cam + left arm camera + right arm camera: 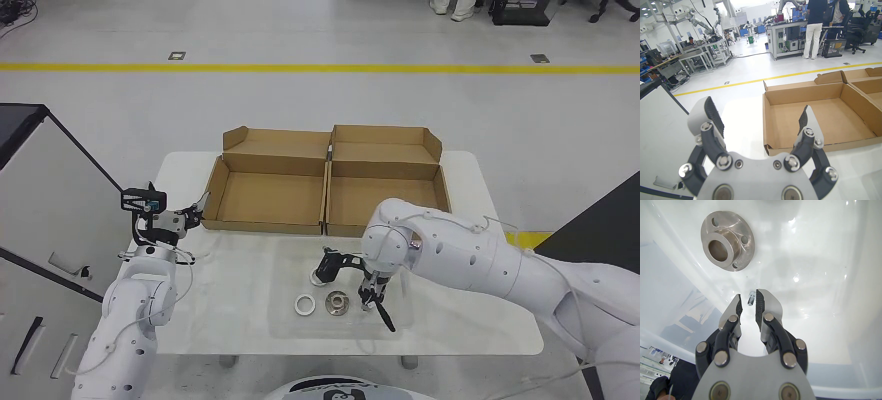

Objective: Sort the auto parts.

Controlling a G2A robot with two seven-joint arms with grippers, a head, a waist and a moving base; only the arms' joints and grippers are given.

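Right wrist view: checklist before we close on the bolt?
1. Is the bolt in the gap of the right end effector: ok.
2. Is the right end effector open, not yet clamped: ok.
3. Is the flange apart from the right end effector: ok.
4. Is the right end effector low enough to catch the bolt: cannot tell.
5. Are the left box and right box open with bare floors: ok.
6. Is the left end effector open and off beside the left box: ok.
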